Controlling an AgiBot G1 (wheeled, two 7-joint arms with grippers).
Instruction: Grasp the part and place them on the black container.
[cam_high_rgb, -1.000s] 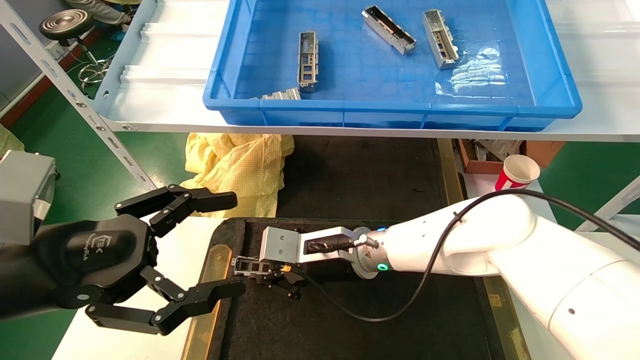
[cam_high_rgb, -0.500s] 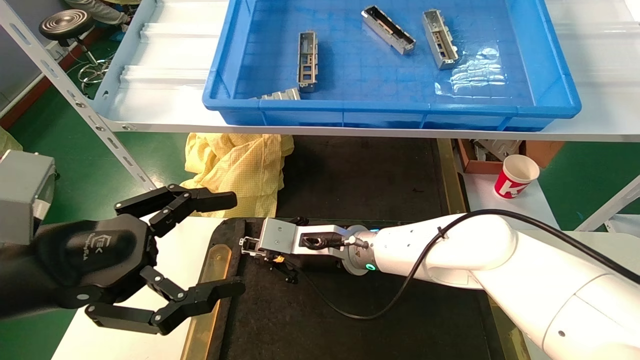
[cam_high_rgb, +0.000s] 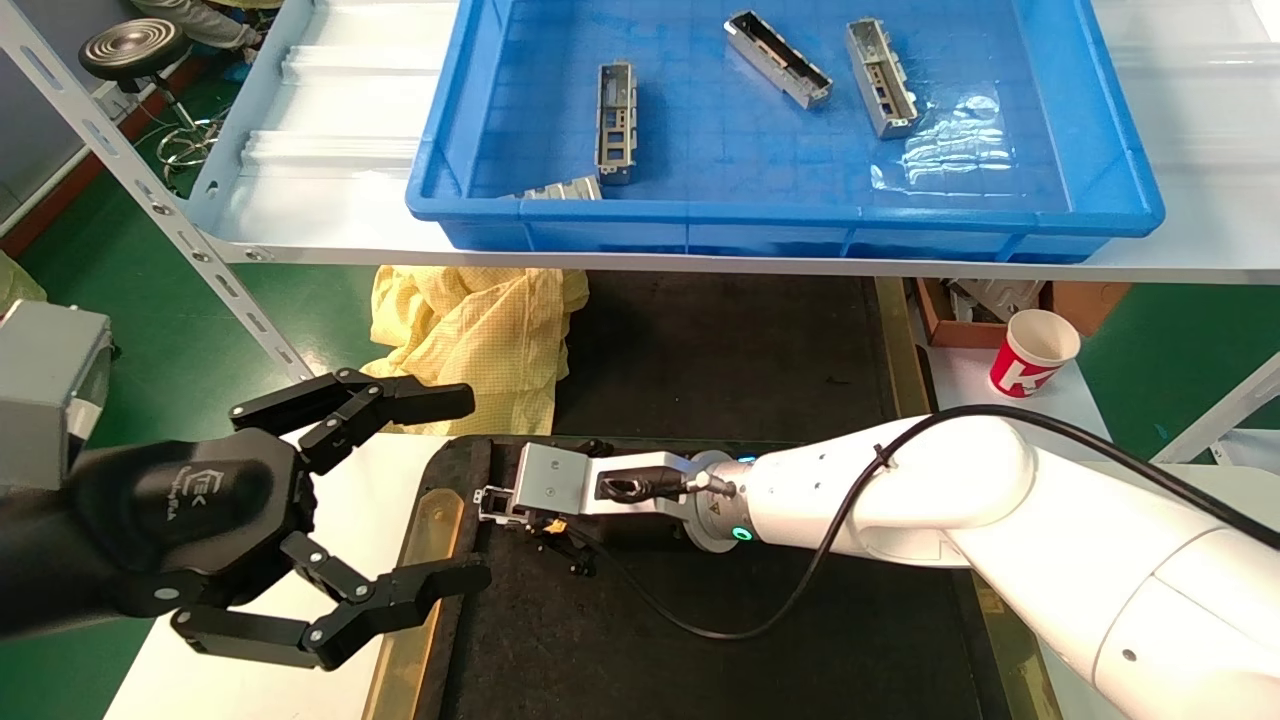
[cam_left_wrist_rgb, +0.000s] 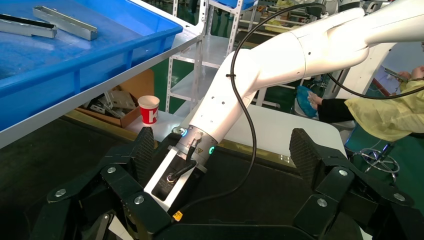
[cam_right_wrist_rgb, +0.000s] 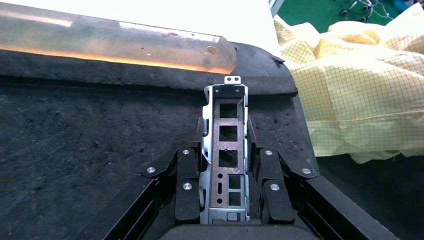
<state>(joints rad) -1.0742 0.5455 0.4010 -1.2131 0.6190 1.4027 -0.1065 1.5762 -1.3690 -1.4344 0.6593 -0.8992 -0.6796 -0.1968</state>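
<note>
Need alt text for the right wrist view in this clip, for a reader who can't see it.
The right hand grips a narrow silver-grey metal channel part with rectangular cut-outs, its black fingers closed on both sides, just above the rough black felt-like tray. A brass-coloured strip edges the tray, with yellow checked cloth beside it.

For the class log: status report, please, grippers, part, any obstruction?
Right gripper shut on part, low over black tray. Left gripper open, idle beside tray. Nothing seen in the way.
</note>
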